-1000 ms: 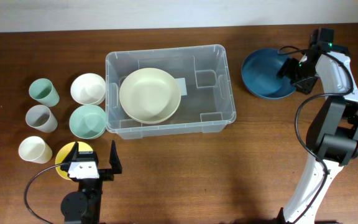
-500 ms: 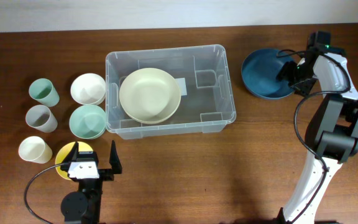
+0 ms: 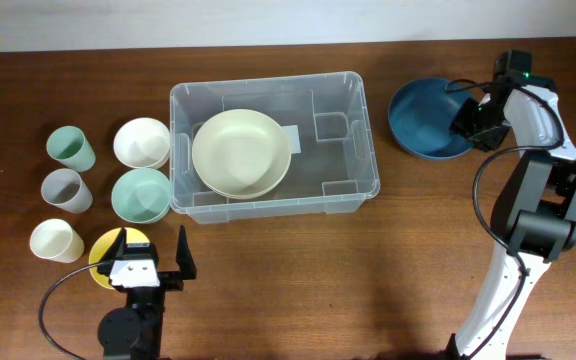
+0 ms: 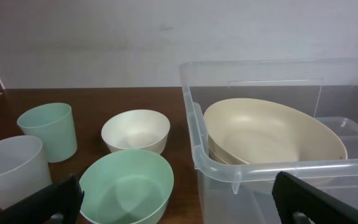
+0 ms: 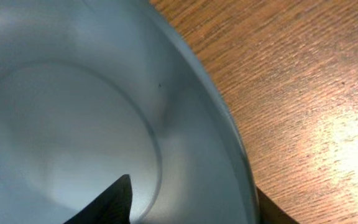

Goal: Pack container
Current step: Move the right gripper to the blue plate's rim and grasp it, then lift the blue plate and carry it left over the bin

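Observation:
The container (image 3: 268,207), a clear plastic bin, stands at the table's middle with a cream bowl (image 3: 241,153) tilted inside it on the left. In the left wrist view the container (image 4: 229,168) and the cream bowl (image 4: 272,134) are ahead to the right. A dark blue bowl (image 3: 423,118) sits on the table right of the container. My right gripper (image 3: 465,118) is open at its right rim. In the right wrist view my right gripper (image 5: 191,202) has one finger inside the blue bowl (image 5: 73,112) and one outside. My left gripper (image 3: 151,252) is open and empty near the front left.
Left of the container are a white bowl (image 3: 142,142), a light green bowl (image 3: 140,194), a green cup (image 3: 70,148), a grey cup (image 3: 66,190) and a cream cup (image 3: 54,240). A yellow item (image 3: 106,248) lies under my left gripper.
My right gripper has shifted slightly at the blue bowl's rim. The bowl, the container and my left arm have not moved.

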Controlling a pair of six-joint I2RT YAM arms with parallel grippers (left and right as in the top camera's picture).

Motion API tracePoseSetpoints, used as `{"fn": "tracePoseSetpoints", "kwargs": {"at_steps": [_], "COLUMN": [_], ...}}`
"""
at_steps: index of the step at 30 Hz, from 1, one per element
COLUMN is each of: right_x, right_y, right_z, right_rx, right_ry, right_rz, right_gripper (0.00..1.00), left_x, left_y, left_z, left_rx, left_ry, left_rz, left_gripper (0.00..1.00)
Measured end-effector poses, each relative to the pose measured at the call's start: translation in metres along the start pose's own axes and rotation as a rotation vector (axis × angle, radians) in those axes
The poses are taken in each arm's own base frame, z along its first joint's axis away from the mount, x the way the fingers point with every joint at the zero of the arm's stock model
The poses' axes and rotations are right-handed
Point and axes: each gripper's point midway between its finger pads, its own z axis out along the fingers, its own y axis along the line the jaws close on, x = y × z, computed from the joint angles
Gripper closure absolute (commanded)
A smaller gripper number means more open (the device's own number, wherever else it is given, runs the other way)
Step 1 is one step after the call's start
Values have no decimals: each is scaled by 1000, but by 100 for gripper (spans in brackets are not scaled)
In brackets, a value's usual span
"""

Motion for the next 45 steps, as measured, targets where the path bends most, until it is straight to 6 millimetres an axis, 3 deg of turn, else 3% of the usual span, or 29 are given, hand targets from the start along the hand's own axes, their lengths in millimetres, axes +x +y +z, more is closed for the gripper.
{"fn": "tracePoseSetpoints", "kwargs": {"at_steps": [2,6,8,26,45], "right_x": [-1,-4,-5,-7,-23], "right_y": [-3,-10,-13,-16,8], "right_z": [0,-1,-1,-3,-27], "right_rx": [4,9,10,-28,-459], "right_ry": [-2,-4,-5,3,17], "right_rz": [7,39,47,69,28], "right_gripper": [78,84,96,96,96], "left_x": [0,0,0,0,0], "left_y": [0,0,0,0,0], "left_z": [0,0,0,0,0], "left_rx": [0,0,0,0,0], "left_ry": [0,0,0,0,0], "left_rz": [0,0,0,0,0], "left_gripper": [1,0,0,1,1]}}
